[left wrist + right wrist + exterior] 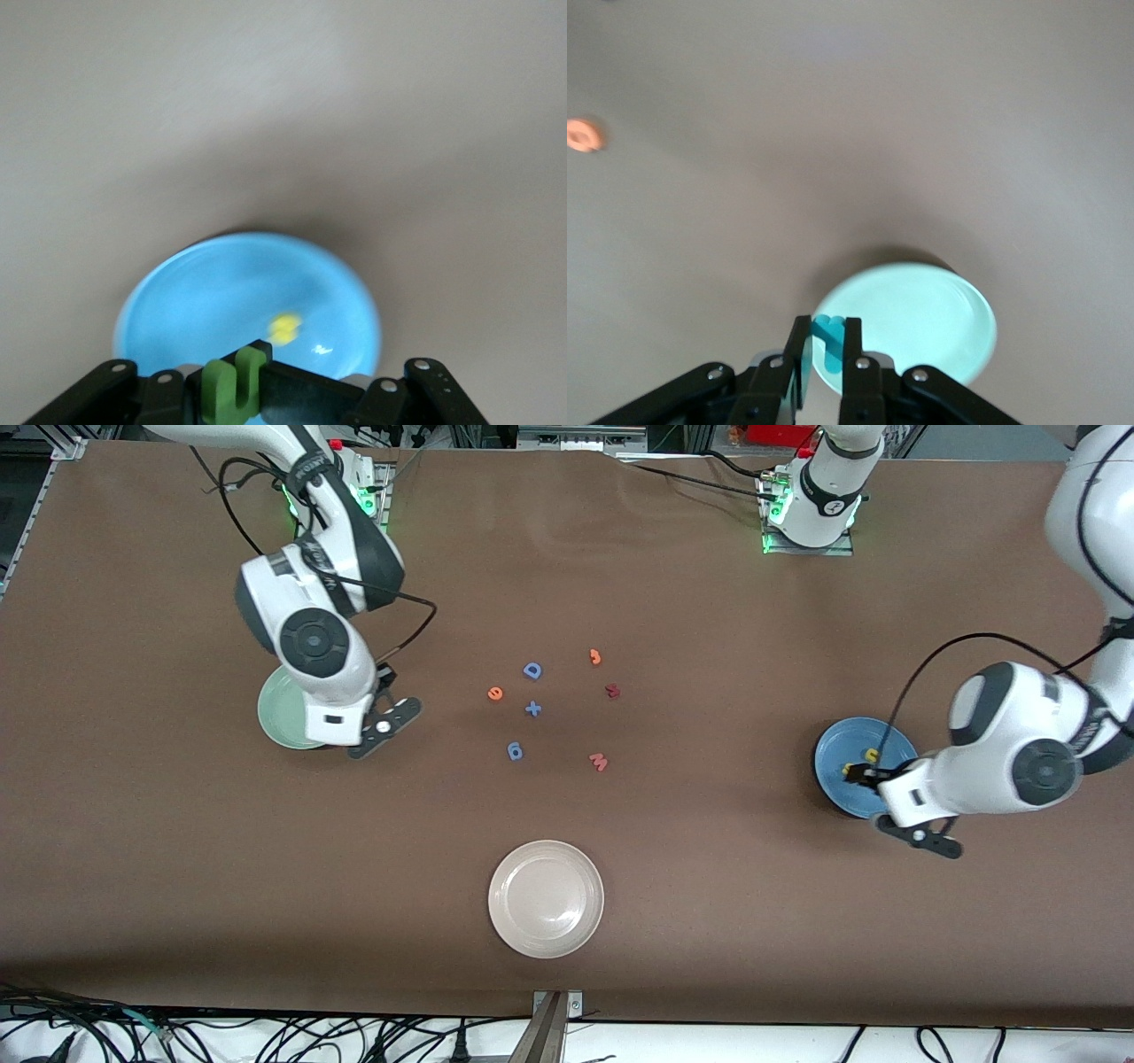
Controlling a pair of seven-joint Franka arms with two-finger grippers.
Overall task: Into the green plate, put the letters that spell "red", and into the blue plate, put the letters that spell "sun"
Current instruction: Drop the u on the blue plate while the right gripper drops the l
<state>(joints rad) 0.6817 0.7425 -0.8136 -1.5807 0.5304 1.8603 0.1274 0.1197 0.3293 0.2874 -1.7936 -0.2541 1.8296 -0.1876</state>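
A brown counter [709, 886] is seen. The green plate [276, 708] is half hidden under the right end effector [827, 341], clamped on a teal letter [829, 335]; a green letter [233, 387] is gripped by the left end effector [237, 390] over the blue plate [213, 283].

surface: brown table [177, 886] | edge: black cables [266, 1036] on white floor

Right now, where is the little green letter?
The green letter is pinched in the left gripper's fingers, up over the blue plate at the left arm's end of the table.
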